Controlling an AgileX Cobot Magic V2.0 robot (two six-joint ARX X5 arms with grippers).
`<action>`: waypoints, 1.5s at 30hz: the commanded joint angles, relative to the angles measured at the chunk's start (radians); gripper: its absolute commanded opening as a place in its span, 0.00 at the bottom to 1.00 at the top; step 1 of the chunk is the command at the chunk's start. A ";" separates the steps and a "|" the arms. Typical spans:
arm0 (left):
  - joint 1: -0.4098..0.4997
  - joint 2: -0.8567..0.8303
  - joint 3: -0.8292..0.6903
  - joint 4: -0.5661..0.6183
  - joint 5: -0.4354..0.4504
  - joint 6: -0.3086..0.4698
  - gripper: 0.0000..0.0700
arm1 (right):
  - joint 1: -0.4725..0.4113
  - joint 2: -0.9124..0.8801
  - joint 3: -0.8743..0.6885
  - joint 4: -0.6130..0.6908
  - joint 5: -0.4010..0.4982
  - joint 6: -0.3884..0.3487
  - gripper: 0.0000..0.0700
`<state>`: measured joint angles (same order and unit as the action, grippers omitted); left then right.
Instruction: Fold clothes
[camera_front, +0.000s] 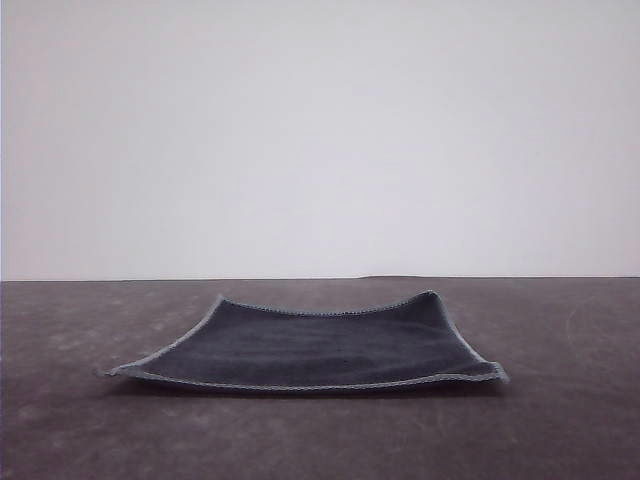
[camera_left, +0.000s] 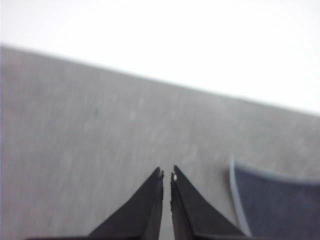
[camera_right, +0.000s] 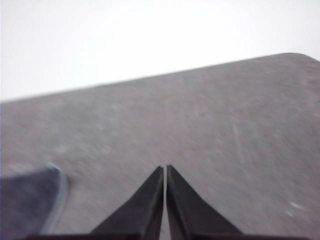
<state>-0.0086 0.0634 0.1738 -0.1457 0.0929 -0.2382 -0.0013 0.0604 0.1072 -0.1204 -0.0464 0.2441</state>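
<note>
On the grey table (camera_front: 80, 400), dark blue-grey cloth (camera_front: 310, 345), unfolded, corners curled up; both jaws pressed together.

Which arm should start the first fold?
Neither clearly: the left gripper and right gripper, both shut and empty, each hover over bare table beside a corner of the flat cloth.

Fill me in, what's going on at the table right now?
Folding hasn't begun. The cloth lies spread out, dark blue-grey face up, on the table, its far corners curling up a little. Nothing is gripping it. The left gripper and right gripper each hang above bare table beside a cloth corner, fingers closed on nothing.
</note>
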 joint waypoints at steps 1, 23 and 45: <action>0.001 0.054 0.066 0.008 0.004 -0.024 0.02 | 0.001 0.050 0.052 0.015 -0.028 0.063 0.00; -0.021 1.169 0.763 -0.100 0.317 0.073 0.02 | 0.045 1.130 0.725 -0.115 -0.386 -0.069 0.00; -0.033 1.324 0.768 -0.154 0.483 0.073 0.59 | 0.092 1.336 0.725 -0.135 -0.436 -0.088 0.61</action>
<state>-0.0406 1.3754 0.9234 -0.3009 0.5744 -0.1761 0.0872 1.3842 0.8238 -0.2611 -0.4786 0.1650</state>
